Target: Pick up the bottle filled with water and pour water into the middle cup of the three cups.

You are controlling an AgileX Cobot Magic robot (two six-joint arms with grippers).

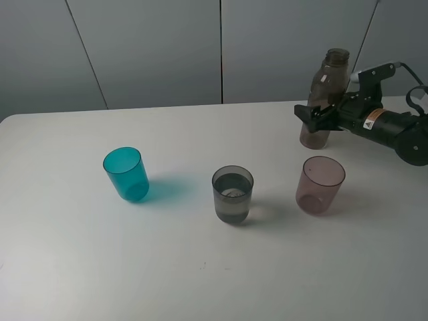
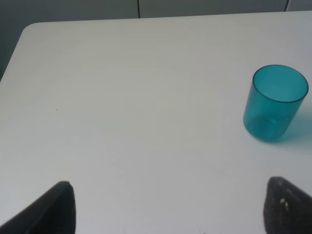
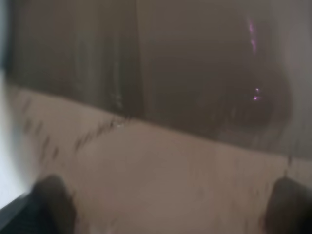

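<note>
The brownish-pink bottle [image 1: 326,100] stands upright on the table at the back right, capless. My right gripper [image 1: 315,115] is around its lower half; in the right wrist view the bottle [image 3: 161,97] fills the frame and the fingertips [image 3: 51,200] sit wide apart, so the right gripper [image 3: 165,204] looks open. The smoky grey middle cup [image 1: 233,194] holds clear water [image 1: 233,200] in its lower part. The teal cup [image 1: 126,174] is on the left, the pinkish-mauve cup [image 1: 319,185] on the right. My left gripper [image 2: 170,209] is open and empty, with the teal cup [image 2: 275,102] ahead of it.
The white table [image 1: 200,281] runs back to a grey panelled wall [image 1: 167,47]. The mauve cup stands just in front of the bottle and the right arm [image 1: 394,127]. The table's far left corner [image 2: 29,29] shows in the left wrist view.
</note>
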